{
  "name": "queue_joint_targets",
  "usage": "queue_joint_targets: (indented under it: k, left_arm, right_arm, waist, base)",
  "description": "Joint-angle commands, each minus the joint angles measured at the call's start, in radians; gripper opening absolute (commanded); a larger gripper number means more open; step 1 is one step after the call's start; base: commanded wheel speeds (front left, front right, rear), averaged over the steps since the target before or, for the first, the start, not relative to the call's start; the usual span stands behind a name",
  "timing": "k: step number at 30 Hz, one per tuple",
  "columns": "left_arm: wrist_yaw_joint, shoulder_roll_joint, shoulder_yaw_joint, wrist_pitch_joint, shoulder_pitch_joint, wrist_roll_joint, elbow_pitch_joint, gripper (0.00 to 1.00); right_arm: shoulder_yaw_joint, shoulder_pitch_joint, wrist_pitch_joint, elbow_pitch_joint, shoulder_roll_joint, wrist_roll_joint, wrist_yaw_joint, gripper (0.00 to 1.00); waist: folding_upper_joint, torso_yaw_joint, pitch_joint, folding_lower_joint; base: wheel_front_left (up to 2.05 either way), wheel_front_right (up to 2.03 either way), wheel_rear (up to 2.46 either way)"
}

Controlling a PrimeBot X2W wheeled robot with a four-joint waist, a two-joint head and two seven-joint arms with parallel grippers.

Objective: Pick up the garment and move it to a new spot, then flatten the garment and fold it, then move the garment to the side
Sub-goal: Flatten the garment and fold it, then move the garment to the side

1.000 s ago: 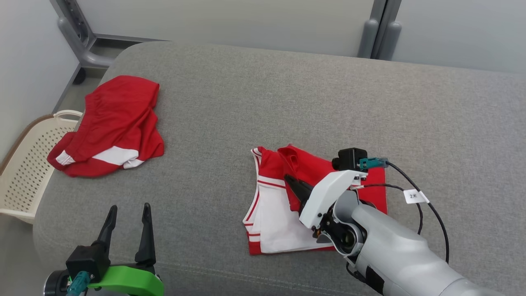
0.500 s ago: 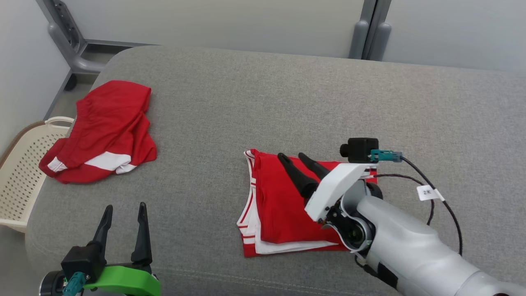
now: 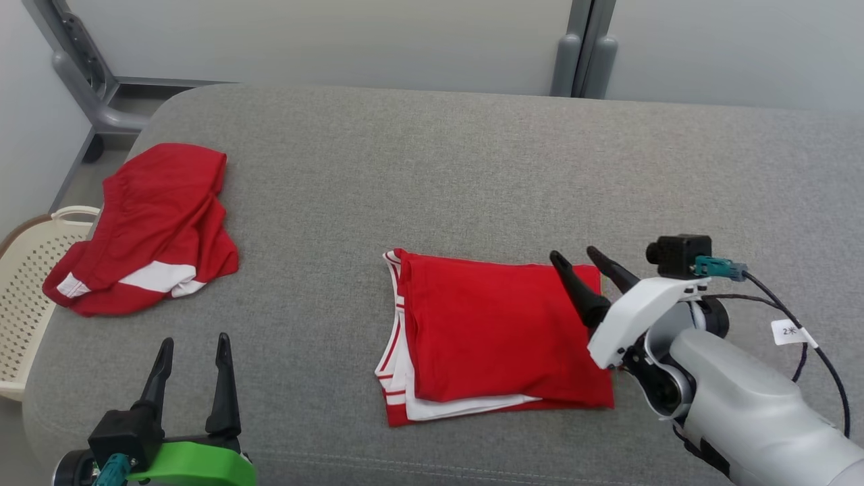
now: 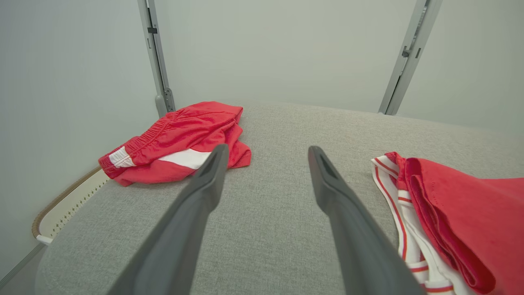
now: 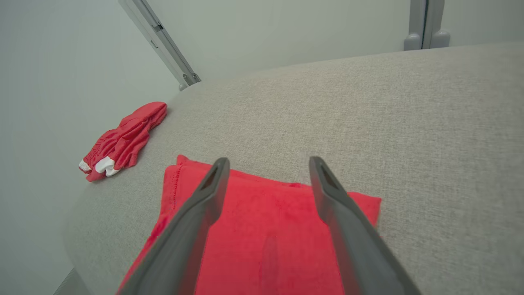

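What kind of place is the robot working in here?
Probably a test room staged for laundry folding, not a real home: a grey padded bench, bare pale partition panels on metal posts, and a perforated laundry basket beside it.

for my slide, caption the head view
Right gripper open over the folded garment, left gripper open, shorts lying apart.

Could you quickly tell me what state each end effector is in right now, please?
Left end effector: open, empty.
Right end effector: open, empty, over the folded red-and-white fabric garment.
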Motion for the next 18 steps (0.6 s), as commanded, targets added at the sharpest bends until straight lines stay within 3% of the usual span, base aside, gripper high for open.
queue_joint_targets:
  k: [1, 8, 18]
  left_arm:
    - [-0.002, 0.0, 0.005, -0.002, 0.011, 0.009, -0.004, 1.0]
    - [-0.002, 0.0, 0.003, -0.002, 0.011, 0.006, -0.005, 1.0]
    - [-0.002, 0.0, -0.011, -0.002, 0.003, -0.006, 0.0, 1.0]
  right_arm:
    - [-0.007, 0.015, -0.004, 0.006, -0.009, -0.008, 0.0, 1.0]
    - [-0.016, 0.011, 0.062, 0.063, -0.048, -0.009, 0.0, 1.0]
    - [-0.007, 0.014, 0.232, 0.112, -0.04, 0.038, 0.0, 1.0]
  waist:
    - [0.0, -0.004, -0.001, 0.0]
    - [0.0, -0.013, -0.001, 0.0]
    - [0.0, -0.005, 0.008, 0.0]
  base:
    - [0.0, 0.0, 0.0]
    - [0.0, 0.0, 0.0]
    - [0.0, 0.0, 0.0]
